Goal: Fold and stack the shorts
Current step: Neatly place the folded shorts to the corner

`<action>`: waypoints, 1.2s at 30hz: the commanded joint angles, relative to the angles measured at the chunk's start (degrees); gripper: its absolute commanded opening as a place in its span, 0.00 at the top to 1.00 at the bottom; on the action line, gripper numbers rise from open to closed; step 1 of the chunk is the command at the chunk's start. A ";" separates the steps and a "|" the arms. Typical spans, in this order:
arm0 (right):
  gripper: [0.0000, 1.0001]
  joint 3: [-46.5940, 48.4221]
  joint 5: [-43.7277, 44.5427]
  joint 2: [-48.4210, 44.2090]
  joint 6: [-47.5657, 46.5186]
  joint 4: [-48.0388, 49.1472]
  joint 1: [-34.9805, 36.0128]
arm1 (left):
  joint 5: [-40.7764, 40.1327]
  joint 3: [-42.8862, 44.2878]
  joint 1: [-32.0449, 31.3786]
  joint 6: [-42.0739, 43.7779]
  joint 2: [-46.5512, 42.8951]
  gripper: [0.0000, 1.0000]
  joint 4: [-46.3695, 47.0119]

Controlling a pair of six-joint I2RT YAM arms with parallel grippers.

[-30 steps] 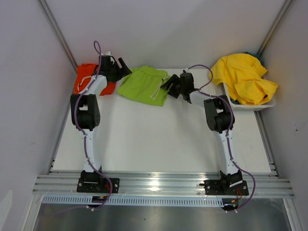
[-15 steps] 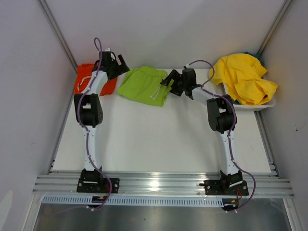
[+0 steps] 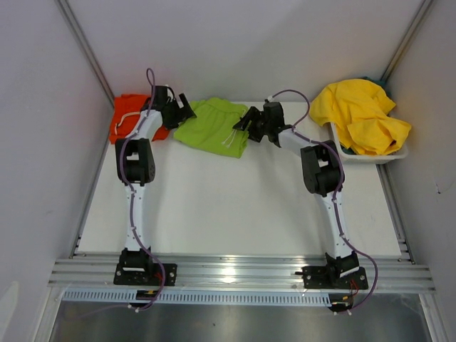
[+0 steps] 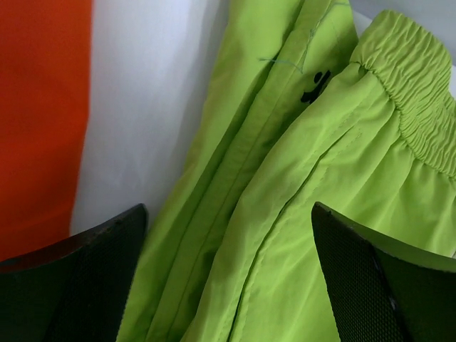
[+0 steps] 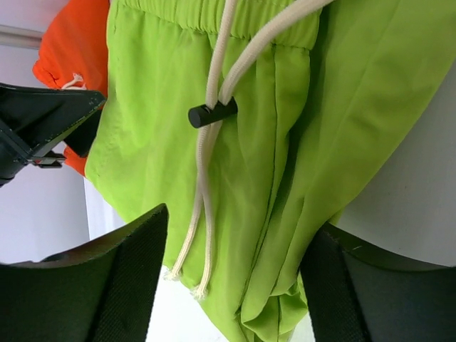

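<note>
The lime green shorts (image 3: pixel 211 127) lie folded at the back middle of the table, white drawstring on top. They fill the left wrist view (image 4: pixel 299 192) and the right wrist view (image 5: pixel 263 142). My left gripper (image 3: pixel 187 112) is open at their left edge, its jaws on either side of the fabric (image 4: pixel 228 285). My right gripper (image 3: pixel 244 122) is open at their right edge, its jaws either side of the hem and drawstring ends (image 5: pixel 235 285). The orange shorts (image 3: pixel 128 114) lie folded at the back left, partly under my left arm. Yellow shorts (image 3: pixel 362 114) are heaped at the back right.
A white tray (image 3: pixel 399 154) at the back right holds the yellow heap. White walls close in at the back and both sides. A metal rail (image 3: pixel 235 271) runs along the near edge by the arm bases.
The left gripper has moved down onto the green shorts' left edge; the right one has barely moved at their right edge. The shorts have barely shifted.
</note>
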 commanded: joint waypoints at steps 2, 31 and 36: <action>0.31 1.75 -1.24 0.29 -0.47 0.05 0.08 | 8.29 3.20 0.84 -2.57 2.76 0.01 3.16; 0.64 3.92 -2.74 2.31 -0.29 -1.86 0.43 | 12.69 3.63 -0.83 -2.13 3.20 0.66 1.49; 0.57 6.75 0.60 3.10 -2.05 -8.64 0.96 | 12.61 3.20 -1.18 -1.69 2.67 0.73 1.76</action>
